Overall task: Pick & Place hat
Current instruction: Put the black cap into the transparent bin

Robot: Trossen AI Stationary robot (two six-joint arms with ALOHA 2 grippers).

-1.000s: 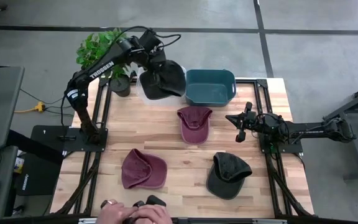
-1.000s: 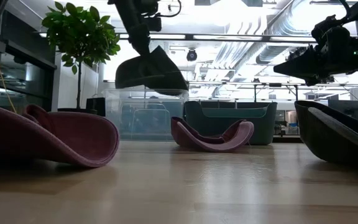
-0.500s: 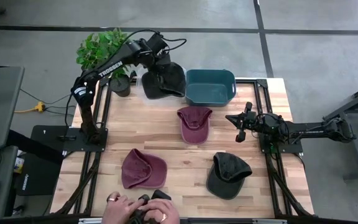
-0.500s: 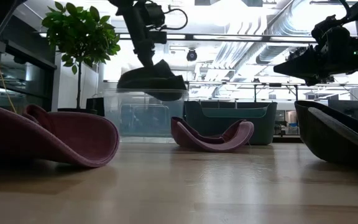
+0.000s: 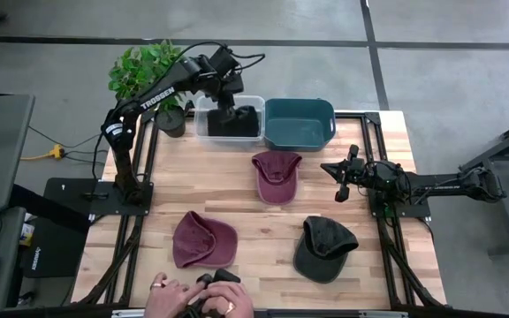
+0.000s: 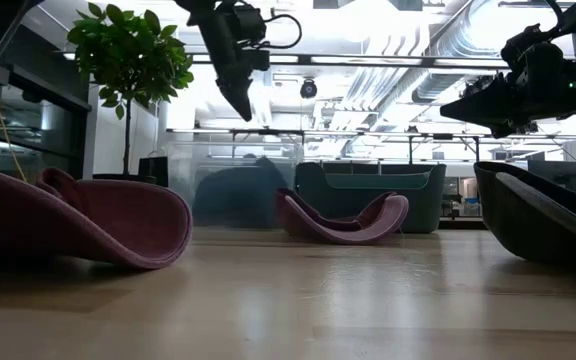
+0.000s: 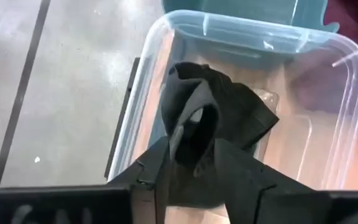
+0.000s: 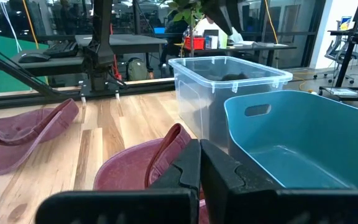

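A black hat (image 7: 229,118) lies crumpled on the floor of a clear plastic bin (image 5: 201,106) at the table's far edge; the low view shows the black hat (image 6: 238,190) as a dark shape through the bin's wall. My left gripper (image 7: 192,146) hangs open just above it, over the bin (image 5: 229,102), and touches nothing. My right gripper (image 5: 339,184) waits shut above the table's right side, next to a maroon hat (image 5: 277,175).
A teal bin (image 5: 299,124) stands right of the clear one. A second maroon hat (image 5: 203,240) and a dark hat (image 5: 323,249) lie upside down on the near half. A potted plant (image 5: 144,71) stands by the far left corner. A person's hands (image 5: 197,299) are at the near edge.
My left gripper carried the black hat toward the far edge, over the clear bin, and let go. The hat, first hanging below the fingers, has fallen into the bin and lies crumpled there. The person's hands shifted at the near edge.
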